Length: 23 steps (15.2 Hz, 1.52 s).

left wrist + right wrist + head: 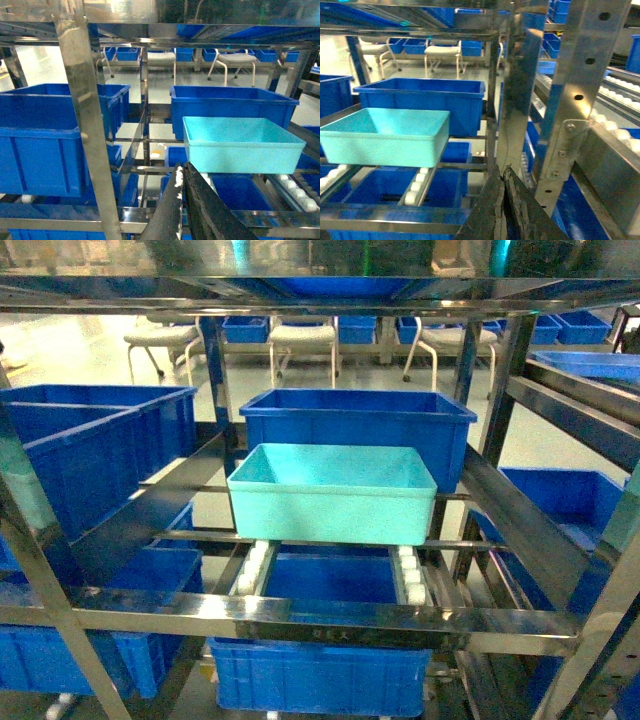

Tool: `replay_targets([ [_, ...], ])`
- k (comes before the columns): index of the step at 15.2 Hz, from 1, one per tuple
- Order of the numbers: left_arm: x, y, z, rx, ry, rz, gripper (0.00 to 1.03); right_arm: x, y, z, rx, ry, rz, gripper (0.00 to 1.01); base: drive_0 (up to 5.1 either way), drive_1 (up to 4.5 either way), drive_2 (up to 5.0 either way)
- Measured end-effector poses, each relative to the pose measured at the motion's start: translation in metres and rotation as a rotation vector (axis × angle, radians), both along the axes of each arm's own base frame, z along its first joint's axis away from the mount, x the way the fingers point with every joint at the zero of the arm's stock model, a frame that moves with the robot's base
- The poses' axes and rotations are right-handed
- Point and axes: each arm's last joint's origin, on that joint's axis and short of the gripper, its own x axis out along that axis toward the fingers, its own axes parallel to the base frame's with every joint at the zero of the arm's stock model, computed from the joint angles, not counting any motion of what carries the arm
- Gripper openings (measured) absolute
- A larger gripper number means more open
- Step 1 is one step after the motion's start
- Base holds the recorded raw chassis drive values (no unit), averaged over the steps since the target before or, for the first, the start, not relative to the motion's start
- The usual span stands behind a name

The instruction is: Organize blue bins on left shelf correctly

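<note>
Steel front bar (330, 620), then one turquoise bin (335, 495) before one royal-blue bin (357, 425).

Left hand (181, 200) and right hand (502, 200) both closed, fingers together, empty.

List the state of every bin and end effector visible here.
Light turquoise open-top plastic bin: empty, upright on the white roller tracks.
Royal-blue ribbed plastic bin behind it: upright, contents hidden.
Left end effector: shut, empty.
Right end effector: shut, empty.
</note>
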Motion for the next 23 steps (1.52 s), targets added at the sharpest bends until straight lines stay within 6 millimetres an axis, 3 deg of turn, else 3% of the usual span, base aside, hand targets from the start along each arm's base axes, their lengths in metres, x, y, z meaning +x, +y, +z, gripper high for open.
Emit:
replay_targets([
  [3,-0.013,-0.001,0.002,0.000,-0.009,-0.007,0.02,-0.016,0.001,0.015,0.000,-0.028,0.015,0.02,0.0,0.00,0.0],
  [13,-0.041,-0.001,0.010,0.000,-0.037,-0.007,0.02,-0.050,0.001,0.021,0.000,-0.038,0.014,0.02,0.0,0.00,0.0],
  [23,-0.061,-0.001,0.006,0.001,-0.018,-0.005,0.02,-0.075,0.001,0.017,0.000,-0.024,0.014,0.02,0.0,0.00,0.0],
])
